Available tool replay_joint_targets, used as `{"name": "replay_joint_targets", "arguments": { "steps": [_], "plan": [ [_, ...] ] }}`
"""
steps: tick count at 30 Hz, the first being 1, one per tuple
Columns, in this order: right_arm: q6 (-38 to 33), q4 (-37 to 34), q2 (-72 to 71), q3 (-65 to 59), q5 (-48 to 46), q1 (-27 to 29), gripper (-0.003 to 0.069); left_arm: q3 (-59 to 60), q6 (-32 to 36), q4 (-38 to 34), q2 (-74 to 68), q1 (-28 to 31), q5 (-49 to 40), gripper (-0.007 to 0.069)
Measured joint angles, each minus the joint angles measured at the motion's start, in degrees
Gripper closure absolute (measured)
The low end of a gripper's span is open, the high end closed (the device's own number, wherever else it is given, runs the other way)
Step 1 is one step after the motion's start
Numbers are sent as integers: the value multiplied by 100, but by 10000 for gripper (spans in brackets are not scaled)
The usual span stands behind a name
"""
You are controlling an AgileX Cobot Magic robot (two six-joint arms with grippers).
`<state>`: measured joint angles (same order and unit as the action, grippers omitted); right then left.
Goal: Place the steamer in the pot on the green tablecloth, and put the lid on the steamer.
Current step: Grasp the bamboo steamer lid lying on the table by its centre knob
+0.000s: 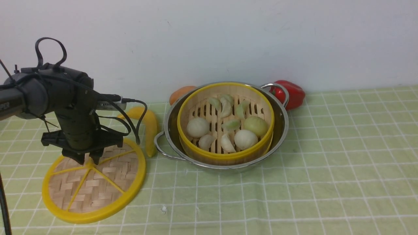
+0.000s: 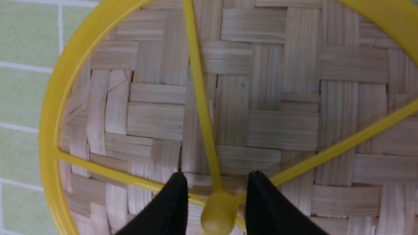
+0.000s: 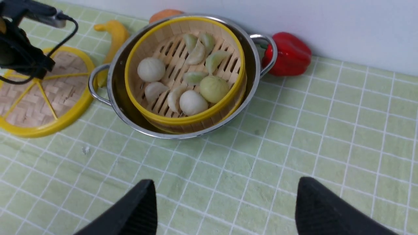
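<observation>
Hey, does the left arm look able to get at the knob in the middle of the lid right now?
Likely yes: the left gripper is down at the lid, one finger on each side of its centre knob, with nothing in between.

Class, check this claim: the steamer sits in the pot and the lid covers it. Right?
No. The steamer does sit in the pot, but the lid is not on it: it is beside the pot, under the left gripper, as the front view shows.
</observation>
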<state>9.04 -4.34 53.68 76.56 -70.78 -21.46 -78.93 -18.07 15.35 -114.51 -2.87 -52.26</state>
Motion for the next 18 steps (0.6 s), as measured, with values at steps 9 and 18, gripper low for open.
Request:
{"name": "replay_joint_targets", "arguments": {
  "steps": [9, 18],
  "plan": [
    [98, 5, -18, 0, 0, 0, 114, 0, 0, -228, -17, 78, -99, 382],
    [98, 15, -18, 0, 0, 0, 114, -11, 31, -295, -17, 80, -238, 497]
  ]
}}
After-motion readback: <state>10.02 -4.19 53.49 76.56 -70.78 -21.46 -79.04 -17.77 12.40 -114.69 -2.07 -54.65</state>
